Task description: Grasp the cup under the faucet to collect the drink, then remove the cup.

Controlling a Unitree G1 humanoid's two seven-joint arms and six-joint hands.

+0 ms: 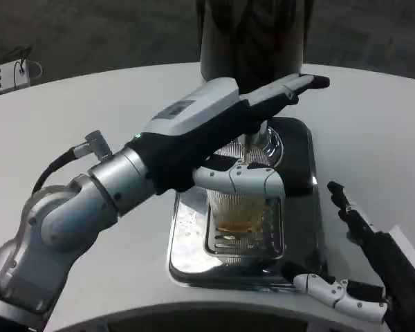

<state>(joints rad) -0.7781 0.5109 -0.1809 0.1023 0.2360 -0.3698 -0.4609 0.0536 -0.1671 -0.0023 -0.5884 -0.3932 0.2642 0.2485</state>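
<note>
No lettering, brand or number can be read anywhere; the left hand point(214, 117) carries a pale grey panel on its back, just above the cup point(238, 207), possibly a label, too blurred to make out.

The cup point(241, 211) is clear ribbed plastic, standing upright on the grille of the drip tray point(187, 256) directly under the faucet point(261, 142). Amber drink fills its lower part, near the bottom.
</note>
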